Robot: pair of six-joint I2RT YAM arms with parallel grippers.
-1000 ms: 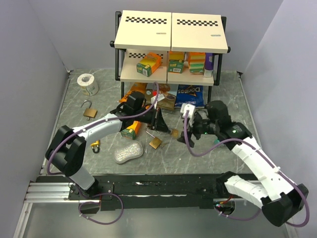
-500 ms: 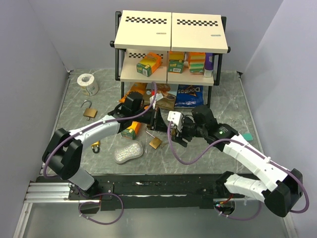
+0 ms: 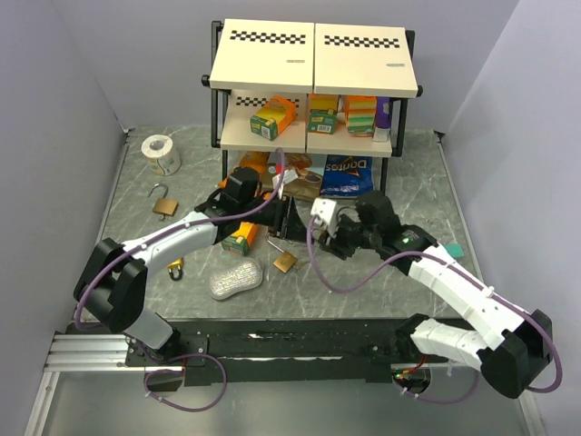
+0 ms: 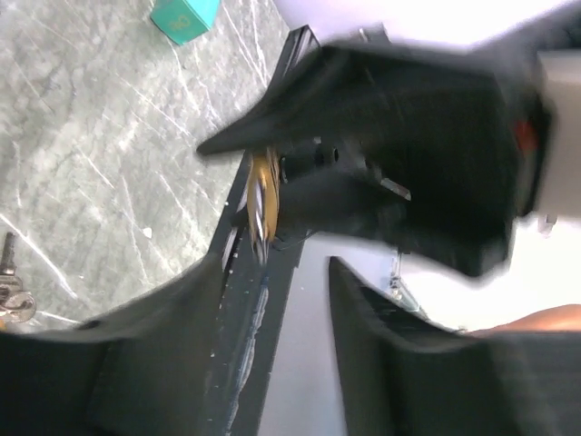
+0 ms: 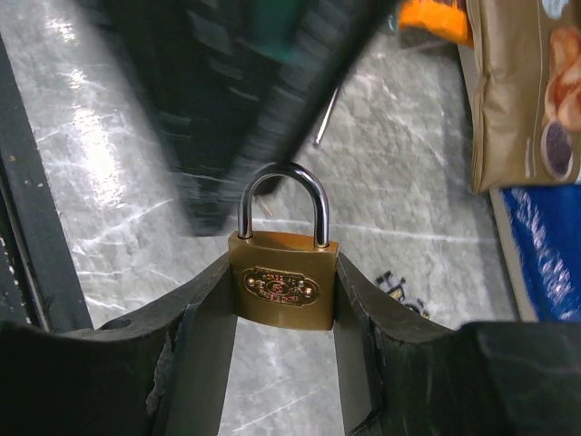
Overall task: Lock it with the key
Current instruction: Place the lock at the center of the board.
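Right gripper (image 5: pixel 283 269) grasps the padlock (image 5: pixel 283 283) mid-table, shackle at 12 o'clock. Left gripper (image 4: pixel 274 272), at its 9 o'clock, is released, empty. Next, probably: pick 1 key (image 4: pixel 13 298), align it.

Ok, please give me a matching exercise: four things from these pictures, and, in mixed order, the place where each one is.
1 shut padlock
2 open padlock
3 tape roll
4 blue chip bag

A under the rack
B near the far left corner of the table
C in the right gripper
D lying just nearer than the tape roll

Pairs: 1-C, 2-D, 3-B, 4-A
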